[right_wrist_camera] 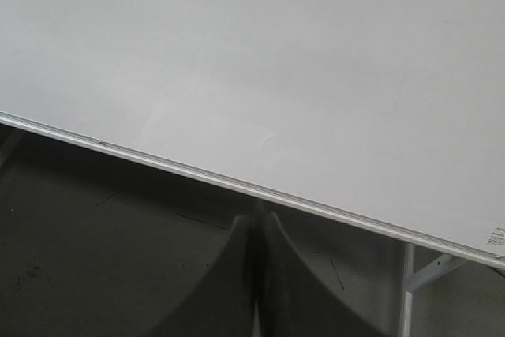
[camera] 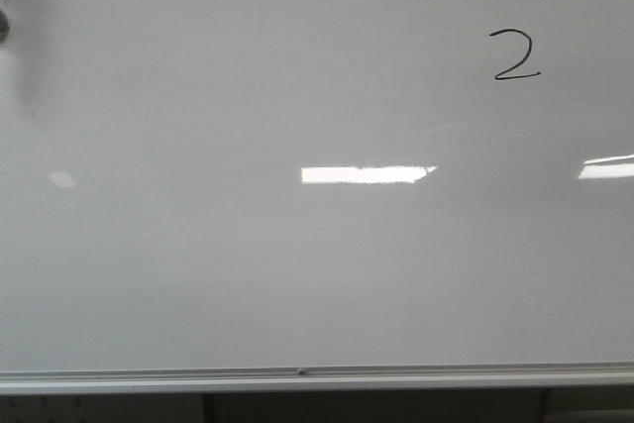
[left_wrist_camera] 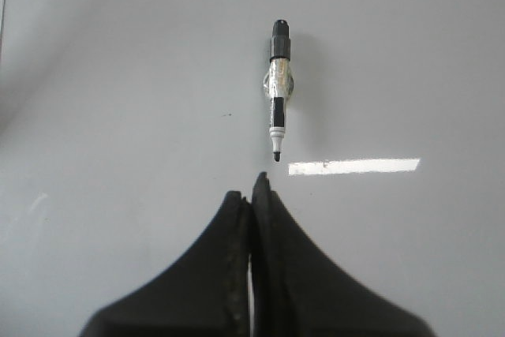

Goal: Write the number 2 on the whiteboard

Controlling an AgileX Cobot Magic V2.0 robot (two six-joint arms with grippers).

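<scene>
- Far left of the front view: a dark object (camera: 3, 9), cut off by the frame edge and blurred; its identity cannot be told.
- Left gripper (left_wrist_camera: 252, 187): matte black tapered fingers (left_wrist_camera: 213, 266) pressed together, holding nothing. Just beyond the tips a marker (left_wrist_camera: 278, 88) lies against the glossy board, nib toward the fingers, apart from them.
- Whiteboard (camera: 248, 264): smooth grey-white surface with a silver lower rail.
- Right gripper (right_wrist_camera: 254, 215): dim, fingers closed and empty, below the rail.
- Number 2 (camera: 515, 55): thin black stroke, well beyond the right fingertips; its top is cropped in the right wrist view.
</scene>
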